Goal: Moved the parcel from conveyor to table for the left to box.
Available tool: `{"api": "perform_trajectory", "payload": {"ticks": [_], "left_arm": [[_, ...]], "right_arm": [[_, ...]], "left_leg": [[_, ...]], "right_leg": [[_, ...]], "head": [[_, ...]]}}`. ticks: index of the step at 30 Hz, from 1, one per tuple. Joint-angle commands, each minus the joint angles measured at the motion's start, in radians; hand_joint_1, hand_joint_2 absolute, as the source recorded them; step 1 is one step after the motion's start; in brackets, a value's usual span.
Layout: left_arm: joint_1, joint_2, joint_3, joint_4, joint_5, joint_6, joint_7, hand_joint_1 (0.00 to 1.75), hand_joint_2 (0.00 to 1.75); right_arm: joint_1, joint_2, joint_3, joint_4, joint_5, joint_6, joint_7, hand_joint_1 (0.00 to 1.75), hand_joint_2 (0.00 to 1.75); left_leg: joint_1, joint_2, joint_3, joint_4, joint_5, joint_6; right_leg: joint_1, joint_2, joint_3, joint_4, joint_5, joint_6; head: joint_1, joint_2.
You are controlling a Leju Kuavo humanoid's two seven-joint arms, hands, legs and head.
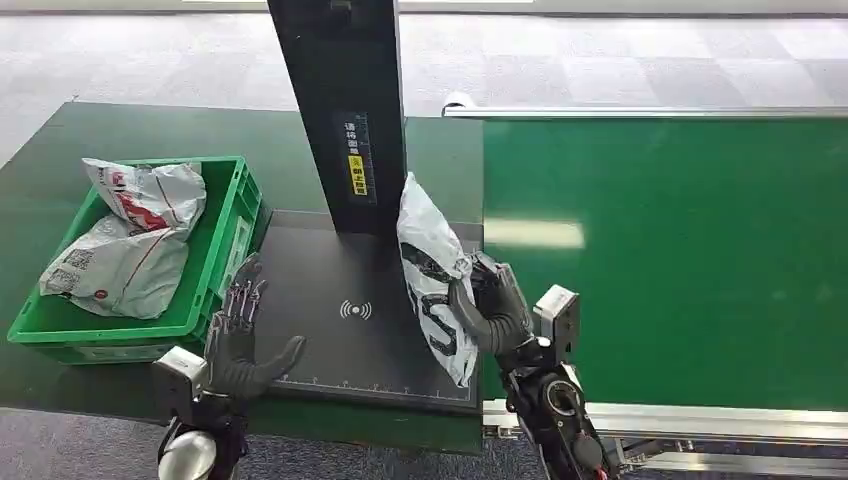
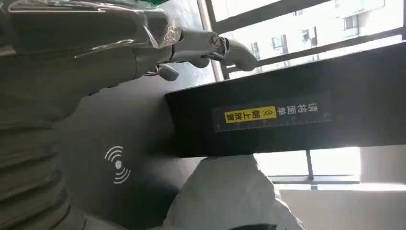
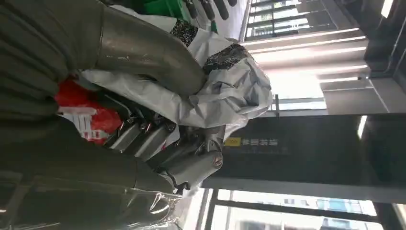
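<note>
Head: right hand [image 1: 492,305] grips white parcel [image 1: 432,270] upright over black scan pad [image 1: 340,320], beside conveyor [image 1: 680,250]. Left hand [image 1: 238,335] empty, fingers spread, near green crate [image 1: 225,235]. R wrist: fingers [image 3: 158,136] clamped on parcel.

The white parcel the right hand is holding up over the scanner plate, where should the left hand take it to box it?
Probably the upper half of the white parcel, approached from the crate side. The right hand grips its lower middle from the conveyor side, leaving the top and the face toward the open left hand free. The bag is soft, standing on end, so wrap across its width.
</note>
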Motion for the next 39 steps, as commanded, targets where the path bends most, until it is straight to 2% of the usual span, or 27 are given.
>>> {"api": "perform_trajectory", "payload": {"ticks": [1,20,29,30,31,39], "left_arm": [[-0.023,0.026,-0.024,0.072,0.009,0.005,0.004,0.00,1.75],[-0.027,0.027,-0.024,0.070,0.015,0.007,0.006,0.00,1.75],[-0.026,0.030,-0.030,0.078,0.018,0.013,0.005,0.00,1.75],[-0.025,0.031,-0.029,0.074,0.019,0.016,0.005,0.00,1.75],[-0.024,0.031,-0.029,0.073,0.019,0.016,0.005,0.00,1.75],[-0.022,0.032,-0.028,0.070,0.019,0.016,0.005,0.00,1.75]], "right_arm": [[-0.074,-0.006,0.090,0.196,-0.029,-0.004,0.027,1.75,1.75],[-0.080,-0.002,0.097,0.182,-0.037,-0.002,0.031,1.75,1.75],[-0.095,0.022,0.149,0.162,-0.039,0.021,0.028,1.75,1.75],[-0.096,0.017,0.157,0.155,-0.038,0.015,0.039,0.30,1.75],[-0.096,0.016,0.158,0.155,-0.039,0.011,0.043,0.00,1.75],[-0.098,0.010,0.159,0.156,-0.040,0.005,0.048,0.00,1.75]], "left_leg": [[0.000,0.001,0.001,-0.001,0.000,0.000],[0.000,0.000,0.000,0.000,0.000,0.000],[0.000,0.000,0.000,0.000,0.000,0.000],[0.000,0.000,-0.001,-0.001,0.001,0.000],[0.000,-0.001,-0.001,-0.001,0.001,0.000],[0.000,-0.001,-0.001,0.000,0.000,0.000]], "right_leg": [[0.000,0.002,0.001,-0.001,0.001,0.000],[0.000,0.000,-0.001,0.000,0.000,0.000],[0.000,0.001,-0.001,0.000,0.001,0.000],[0.000,0.001,-0.002,-0.001,0.001,0.000],[0.000,0.001,-0.001,-0.001,0.001,0.000],[0.000,0.001,-0.001,0.000,0.001,0.000]], "head": [[0.000,0.000],[0.000,0.000],[0.000,0.000],[0.000,0.000],[0.000,0.000],[0.000,0.000]]}}
